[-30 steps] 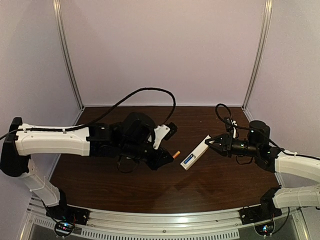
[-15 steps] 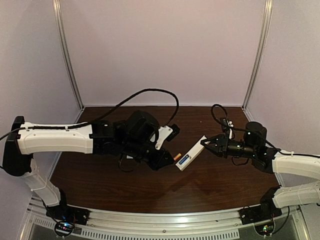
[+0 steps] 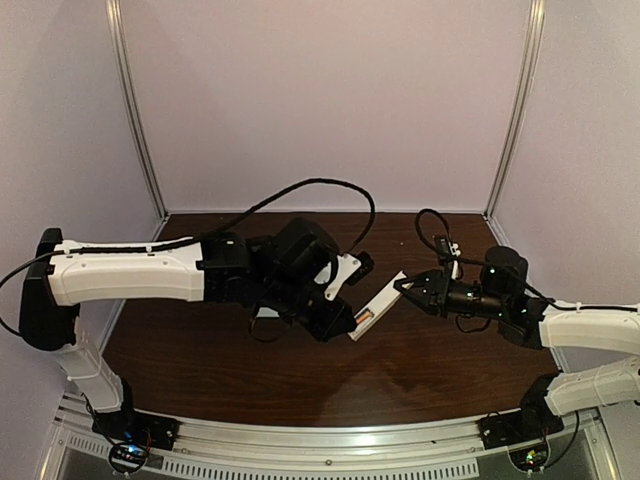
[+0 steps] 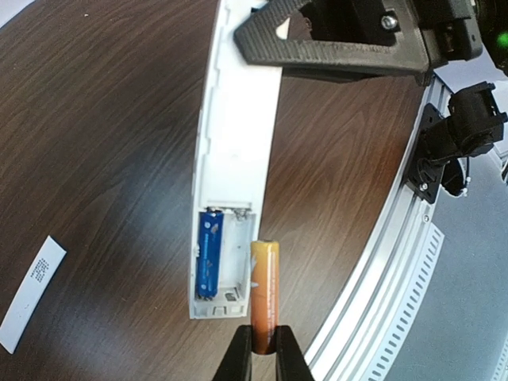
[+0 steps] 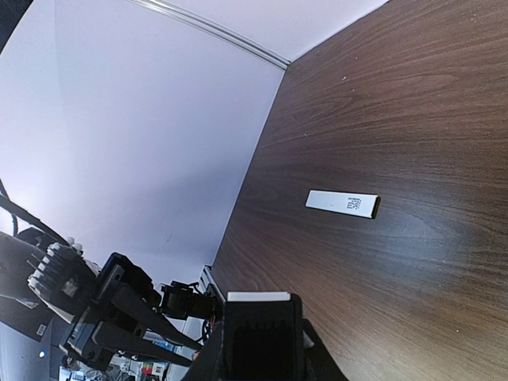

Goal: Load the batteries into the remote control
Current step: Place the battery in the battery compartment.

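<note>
Remote control [image 4: 238,143] is held up off the dark wood table [image 3: 300,370], slanted, w/ its open battery bay facing the L wrist cam. R gripper [image 3: 405,290] is clamped hard on the remote's other end, opposite the bay. In the R wrist view the remote's black end, with a white edge on top, shows between the fingers.

Blue battery [image 4: 209,252] sits in one slot of the remote's bay, lying lengthwise along the remote. The slot next to it shows bare white plastic.

L gripper [image 4: 264,349] is pinched nearly closed on the lower end of the orange battery [image 4: 264,278]. The batt. sticks straight out from the fingertips, approx. parallel to the remote's long axis. It sits right at the remote's bay-end side edge, just beside the bare slot. Can't tell if it's touching the remote or just short of it.

Cover strip [image 5: 343,203] lies flat on the table, well apart from the remote and off to the blue-battery side of it in the L wrist view. A perforated metal rail [image 4: 381,262] runs past the remote's opposite side, beyond the orange batt.
</note>
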Available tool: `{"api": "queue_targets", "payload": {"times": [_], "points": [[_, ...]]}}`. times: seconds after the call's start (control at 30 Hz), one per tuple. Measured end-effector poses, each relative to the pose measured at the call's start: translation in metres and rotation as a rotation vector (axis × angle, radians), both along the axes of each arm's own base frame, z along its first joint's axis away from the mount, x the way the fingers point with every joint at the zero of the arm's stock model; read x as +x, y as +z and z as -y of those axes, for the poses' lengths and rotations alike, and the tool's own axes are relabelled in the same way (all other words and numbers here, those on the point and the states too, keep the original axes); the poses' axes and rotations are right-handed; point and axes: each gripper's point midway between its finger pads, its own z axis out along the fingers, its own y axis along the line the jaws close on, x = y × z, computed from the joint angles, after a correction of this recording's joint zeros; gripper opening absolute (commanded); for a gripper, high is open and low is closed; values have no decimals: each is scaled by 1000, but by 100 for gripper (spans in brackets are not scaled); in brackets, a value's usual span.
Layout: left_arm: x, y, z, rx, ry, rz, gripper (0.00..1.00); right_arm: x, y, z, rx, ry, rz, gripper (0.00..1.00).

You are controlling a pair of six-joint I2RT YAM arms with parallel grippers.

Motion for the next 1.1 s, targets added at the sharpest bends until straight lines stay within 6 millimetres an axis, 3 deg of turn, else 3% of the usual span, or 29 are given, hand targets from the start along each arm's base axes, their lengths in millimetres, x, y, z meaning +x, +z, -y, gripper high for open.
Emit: {"api": "queue_targets", "payload": {"times": [0.17, 0.33, 0.63, 1.1], "points": [[1, -16, 0, 50, 6, -12, 0, 0, 3, -2, 15, -13, 5, 0], [2, -27, -5, 94, 16, -19, 0, -2, -6, -1, 13, -29, -24, 0], [7, -29, -10, 122, 52, -13, 0, -1, 0, -3, 38, -42, -15, 0], [7, -43, -3, 178, 50, -33, 0, -3, -16, -4, 32, -61, -56, 0]]}}
